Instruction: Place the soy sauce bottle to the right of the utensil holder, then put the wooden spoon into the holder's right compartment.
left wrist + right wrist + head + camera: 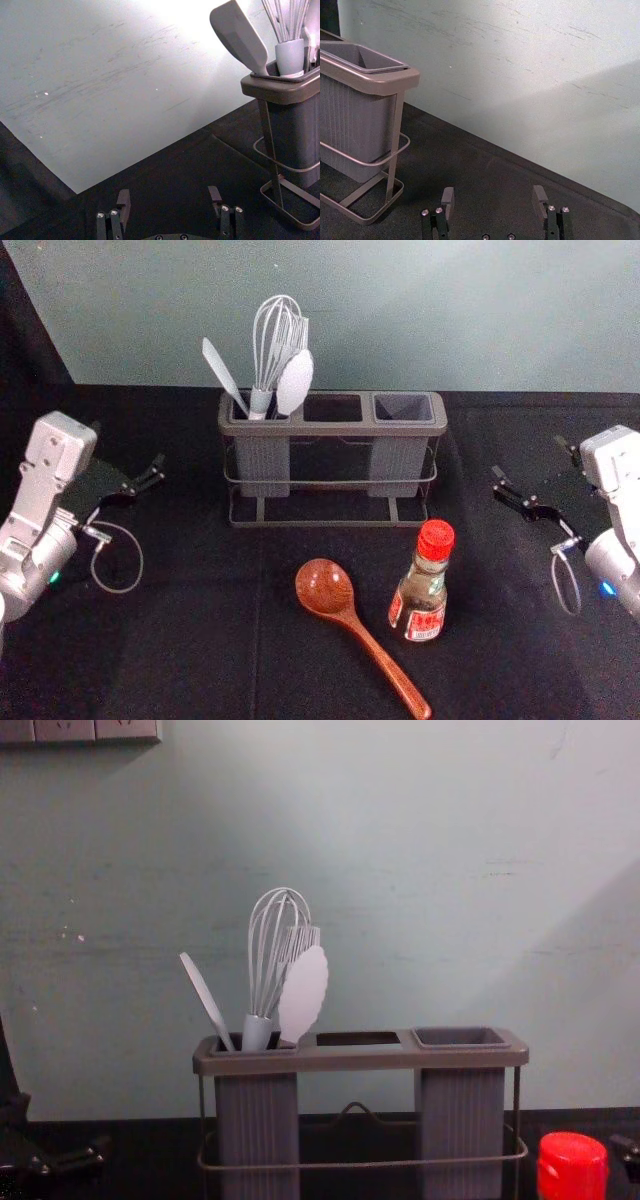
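Observation:
In the head view, my left gripper [128, 448] is open and empty, left of the utensil holder [330, 428]; my right gripper [530, 458] stands open and empty to its right. The wrist views also show the left gripper [169, 194] and right gripper [493, 192] with fingers apart. The holder's right compartment [403, 408] is empty. The soy sauce bottle [421, 585], red-capped, stands upright in front of the holder's right part; its cap [572, 1167] shows in the chest view. Left of the bottle lies the wooden spoon [328, 590], bowl toward the holder, handle running toward the near right.
A whisk [265, 350], a spatula [222, 373] and other light utensils stand in the holder's left compartment. Behind the holder rises a pale wall [400, 310]. Dark cloth [200, 620] covers the table, and a socket panel [80, 730] is on the wall.

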`<control>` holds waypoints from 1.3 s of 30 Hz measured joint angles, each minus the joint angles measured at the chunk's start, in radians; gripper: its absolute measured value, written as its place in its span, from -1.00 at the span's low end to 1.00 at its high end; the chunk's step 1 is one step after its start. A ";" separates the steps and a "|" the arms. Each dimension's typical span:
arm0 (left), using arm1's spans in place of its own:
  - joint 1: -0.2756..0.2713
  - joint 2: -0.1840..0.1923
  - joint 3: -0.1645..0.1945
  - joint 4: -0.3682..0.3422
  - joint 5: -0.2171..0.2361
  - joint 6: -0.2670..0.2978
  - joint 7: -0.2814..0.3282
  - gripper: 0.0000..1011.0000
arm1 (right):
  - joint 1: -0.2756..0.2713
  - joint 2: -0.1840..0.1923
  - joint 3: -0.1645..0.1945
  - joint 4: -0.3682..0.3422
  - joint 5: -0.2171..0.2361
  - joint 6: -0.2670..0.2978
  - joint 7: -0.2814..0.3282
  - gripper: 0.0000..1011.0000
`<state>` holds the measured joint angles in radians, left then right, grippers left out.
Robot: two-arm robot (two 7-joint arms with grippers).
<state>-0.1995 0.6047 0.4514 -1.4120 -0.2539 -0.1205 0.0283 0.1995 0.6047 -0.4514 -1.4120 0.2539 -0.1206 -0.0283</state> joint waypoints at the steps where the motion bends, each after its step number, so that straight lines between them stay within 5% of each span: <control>1: 0.000 0.000 0.000 0.000 0.000 0.000 0.000 1.00 | 0.000 0.000 0.000 0.000 0.000 0.000 0.000 0.98; 28: 0.000 0.000 0.000 0.000 0.000 0.000 0.000 1.00 | -0.004 -0.004 0.004 0.000 -0.003 -0.001 0.001 0.98; 39: 0.000 0.000 0.000 0.000 0.000 0.000 0.000 1.00 | -0.080 0.016 0.049 -0.064 -0.006 -0.041 0.028 0.98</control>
<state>-0.1995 0.6047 0.4514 -1.4120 -0.2538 -0.1205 0.0283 0.1196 0.6211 -0.4028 -1.4762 0.2483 -0.1620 -0.0001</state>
